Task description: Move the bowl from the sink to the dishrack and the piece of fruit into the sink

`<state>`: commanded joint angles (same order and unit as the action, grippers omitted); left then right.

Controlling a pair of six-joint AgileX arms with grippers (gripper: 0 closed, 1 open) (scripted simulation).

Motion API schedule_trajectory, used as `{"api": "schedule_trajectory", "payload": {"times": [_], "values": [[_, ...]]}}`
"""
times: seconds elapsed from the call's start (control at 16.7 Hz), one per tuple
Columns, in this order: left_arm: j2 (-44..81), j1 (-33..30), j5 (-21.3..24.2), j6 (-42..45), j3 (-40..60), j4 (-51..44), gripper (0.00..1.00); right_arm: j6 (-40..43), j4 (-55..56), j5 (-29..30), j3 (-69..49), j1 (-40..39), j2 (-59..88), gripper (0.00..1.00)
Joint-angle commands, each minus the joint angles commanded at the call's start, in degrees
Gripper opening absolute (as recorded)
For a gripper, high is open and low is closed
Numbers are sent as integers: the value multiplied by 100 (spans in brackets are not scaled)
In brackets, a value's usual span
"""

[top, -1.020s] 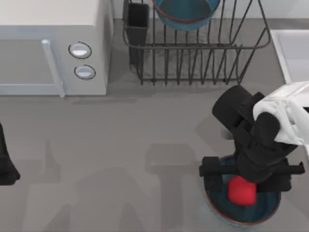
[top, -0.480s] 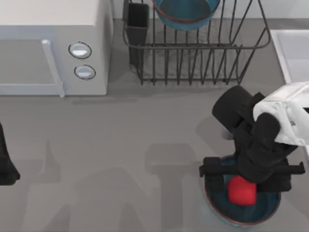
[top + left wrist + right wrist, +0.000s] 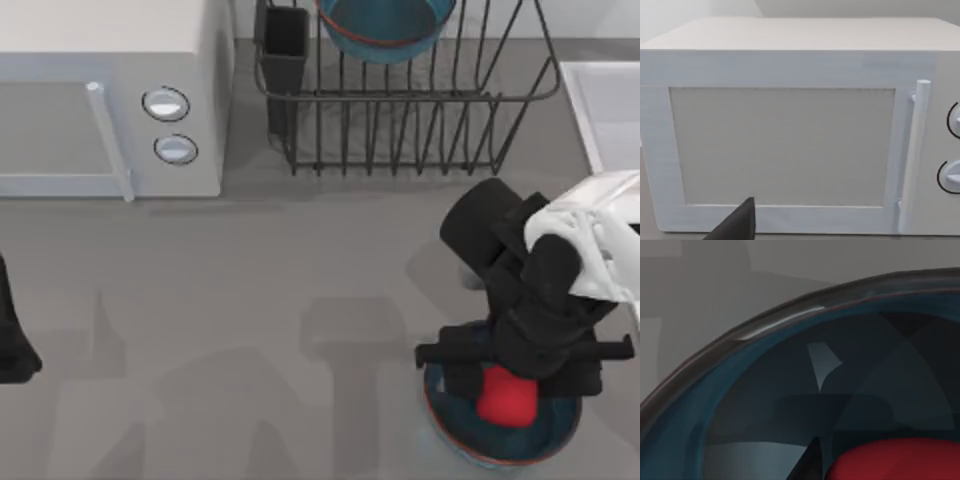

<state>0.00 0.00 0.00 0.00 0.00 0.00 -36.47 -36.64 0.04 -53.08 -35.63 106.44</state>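
The piece of fruit (image 3: 503,396) lies in the shallow blue dish (image 3: 455,433) at the right of the surface (image 3: 300,300), and the right gripper (image 3: 512,392) has sunk slightly lower over it than half a second ago; whether it grips, I cannot tell. The bowl (image 3: 385,25) already sits in the dishrack (image 3: 400,120), so carrying the fruit to the sink (image 3: 600,100) probably remains. The left arm (image 3: 12,340) waits at the left edge
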Motion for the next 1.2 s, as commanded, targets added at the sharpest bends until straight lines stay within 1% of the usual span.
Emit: {"api": "schedule_trajectory", "payload": {"times": [0.06, 0.12, 0.54, 0.6, 0.72, 0.84, 1.2], "values": [[0, 0, 0, 0, 0, 0, 100, 0, 0, 0, 0, 0, 0, 2], [0, 0, 0, 0, 0, 0, 100, 0, 0, 0, 0, 0, 0, 0], [0, 0, 0, 0, 0, 0, 100, 0, 0, 0, 0, 0, 0, 0], [0, 0, 0, 0, 0, 0, 100, 35, -535, 205, -220, -46, -541, 0], [0, 0, 0, 0, 0, 0, 100, 28, -628, 206, -302, -41, -573, 0], [0, 0, 0, 0, 0, 0, 100, 24, -955, 208, -540, -45, -666, 0], [0, 0, 0, 0, 0, 0, 100, 55, -2562, 204, -1531, -37, -1175, 0]]}}
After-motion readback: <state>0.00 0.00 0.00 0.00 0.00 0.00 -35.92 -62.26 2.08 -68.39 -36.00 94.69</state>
